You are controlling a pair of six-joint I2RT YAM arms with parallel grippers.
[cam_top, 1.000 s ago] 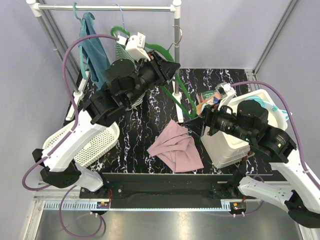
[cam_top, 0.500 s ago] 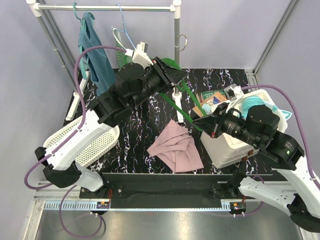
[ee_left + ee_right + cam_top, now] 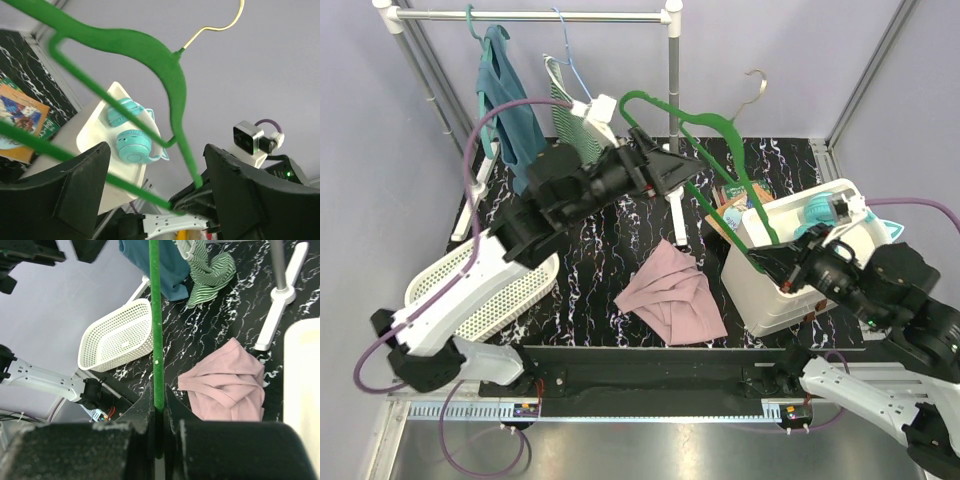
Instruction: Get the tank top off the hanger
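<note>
My right hand (image 3: 158,406) pinches the bare green hanger (image 3: 172,75) by its lower bar; my left hand (image 3: 156,152) gapes wide, gripping nothing. The pink tank top (image 3: 670,290) lies crumpled on the tabletop (image 3: 610,230). A thin pinch could let the hanger twist and fall; no writing is legible.

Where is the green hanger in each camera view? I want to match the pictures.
Top external: the green hanger, upper centre, slanting down right.
Left wrist: crosses the upper middle.
Right wrist: a vertical bar at centre.
Shared landmark: white bin: right in top external, lower left in left wrist, right edge in right wrist.
</note>
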